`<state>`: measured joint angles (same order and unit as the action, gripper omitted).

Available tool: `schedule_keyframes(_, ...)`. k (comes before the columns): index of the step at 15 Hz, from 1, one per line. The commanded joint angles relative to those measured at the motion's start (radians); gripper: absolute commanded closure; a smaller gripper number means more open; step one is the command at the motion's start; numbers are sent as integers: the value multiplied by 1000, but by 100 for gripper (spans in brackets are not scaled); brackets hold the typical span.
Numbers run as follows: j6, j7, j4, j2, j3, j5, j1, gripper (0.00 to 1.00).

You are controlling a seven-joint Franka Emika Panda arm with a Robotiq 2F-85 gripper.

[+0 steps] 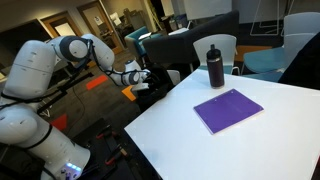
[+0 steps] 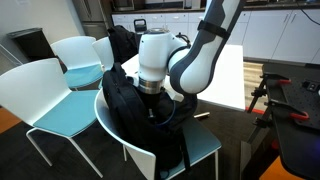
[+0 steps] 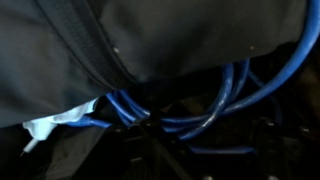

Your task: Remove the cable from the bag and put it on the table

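The black bag (image 2: 118, 112) sits slumped on a chair seat beside the white table (image 2: 228, 72). My gripper (image 2: 150, 93) points down into the bag's open top; its fingertips are hidden inside. In the wrist view, the blue cable (image 3: 205, 108) lies in loose loops just in front of the camera, under a fold of the bag's dark fabric (image 3: 180, 35). The jaws are hard to make out in the dark there, but they are mostly open. In an exterior view, the gripper (image 1: 141, 79) hangs beyond the table's (image 1: 190, 135) far edge.
A dark bottle (image 1: 215, 67) and a purple notebook (image 1: 228, 109) are on the table. White chairs with teal seats (image 2: 48, 92) stand around the bag's chair (image 2: 205, 150). Another dark bag (image 2: 122, 43) sits further back. Something white (image 3: 48, 124) shows inside the bag.
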<state>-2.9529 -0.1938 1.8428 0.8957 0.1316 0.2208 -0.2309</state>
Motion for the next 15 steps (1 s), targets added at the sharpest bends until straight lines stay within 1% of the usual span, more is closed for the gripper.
schedule_keyframes(1,-25,60,-15,7,-44,-6,-47,58)
schedule_keyframes(6,-52,105,26,-29,-61,-7,-67,94)
schedule_keyframes(7,-63,116,36,-37,-67,-8,-72,98)
schedule_keyframes(8,-70,126,48,-48,-72,-9,-76,100)
schedule_keyframes(11,-115,186,122,-114,-102,-19,-101,98)
schedule_keyframes(12,-140,217,159,-148,-126,-25,-120,100)
schedule_keyframes(14,-208,248,239,-220,-151,-37,-137,98)
schedule_keyframes(15,-234,266,268,-248,-177,-48,-161,99)
